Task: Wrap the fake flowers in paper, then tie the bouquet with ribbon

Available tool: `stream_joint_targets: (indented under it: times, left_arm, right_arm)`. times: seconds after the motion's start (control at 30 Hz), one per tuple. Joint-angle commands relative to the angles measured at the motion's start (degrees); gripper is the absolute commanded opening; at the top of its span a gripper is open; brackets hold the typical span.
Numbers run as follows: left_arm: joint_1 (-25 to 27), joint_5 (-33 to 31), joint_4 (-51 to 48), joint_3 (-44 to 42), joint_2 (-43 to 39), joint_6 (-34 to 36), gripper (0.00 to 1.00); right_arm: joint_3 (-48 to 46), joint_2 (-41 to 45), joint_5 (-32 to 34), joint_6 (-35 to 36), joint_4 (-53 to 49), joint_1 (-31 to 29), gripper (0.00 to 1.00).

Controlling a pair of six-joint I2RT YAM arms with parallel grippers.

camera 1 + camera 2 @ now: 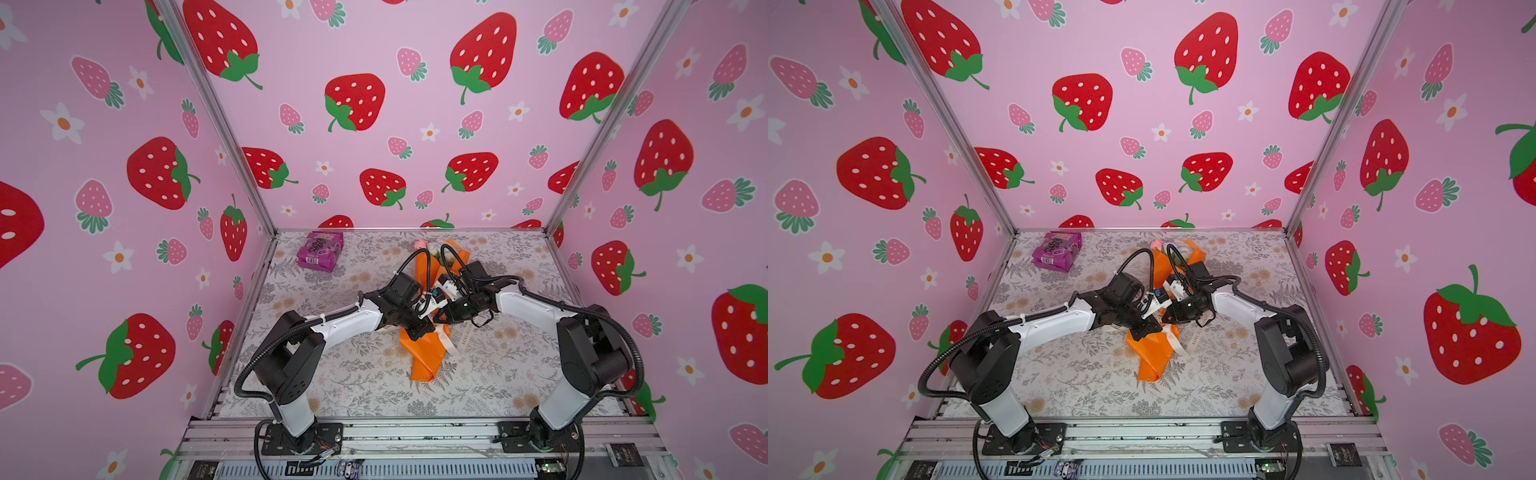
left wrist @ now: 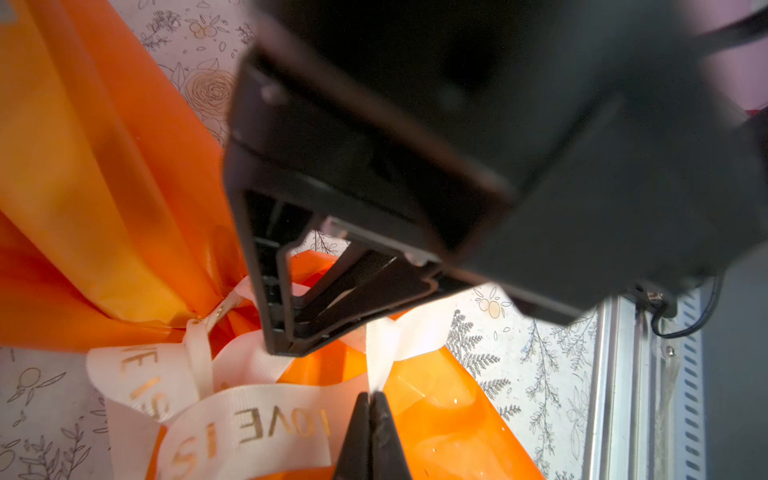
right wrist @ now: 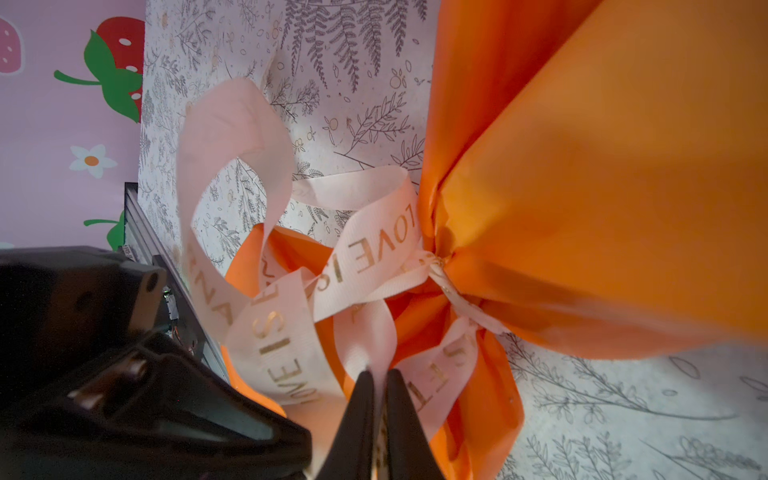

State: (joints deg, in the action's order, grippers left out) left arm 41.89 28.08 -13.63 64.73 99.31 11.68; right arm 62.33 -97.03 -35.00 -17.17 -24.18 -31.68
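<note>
Bouquet [image 1: 424, 361] beneath pincers [image 2: 370, 395] [image 3: 380, 374], both pinching ribbon [image 3: 374, 249]

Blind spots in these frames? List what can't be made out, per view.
- Top views: arms cover the ribbon knot and the tips of the left gripper and right gripper.
- Top views: flower heads too small, cables across them; count unclear.
- Left wrist view: the right gripper's blurred body covers part of the bouquet and ribbon loops.
- Right wrist view: ribbon lettering broken by folds; frame edge cuts off the flowers.
</note>
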Motion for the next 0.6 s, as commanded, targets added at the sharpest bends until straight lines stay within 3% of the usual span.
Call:
stream_joint_targets:
  times: [0.0, 0.17, 0.4, 0.57]
  left_arm:
    - [0.3, 0.0, -0.4, -1.2, -1.2, 0.4, 0.0]
    - [0.3, 0.3, -1.1, -1.5, -1.0, 1.1, 0.0]
    - [0.3, 0.1, -1.3, -1.3, -1.0, 1.2, 0.0]
    - [0.3, 0.0, -1.2, -1.3, -1.1, 1.2, 0.0]
  right_arm:
    - [-0.9, 3.9, 0.1, -2.7, 4.8, 1.1, 0.11]
    - [-3.5, 5.7, -2.3, -6.7, 10.1, 2.6, 0.13]
    - [-3.6, 5.0, -0.2, -7.0, 8.5, 2.9, 0.13]
    - [-4.1, 4.7, -4.3, -5.7, 8.0, 2.9, 0.32]
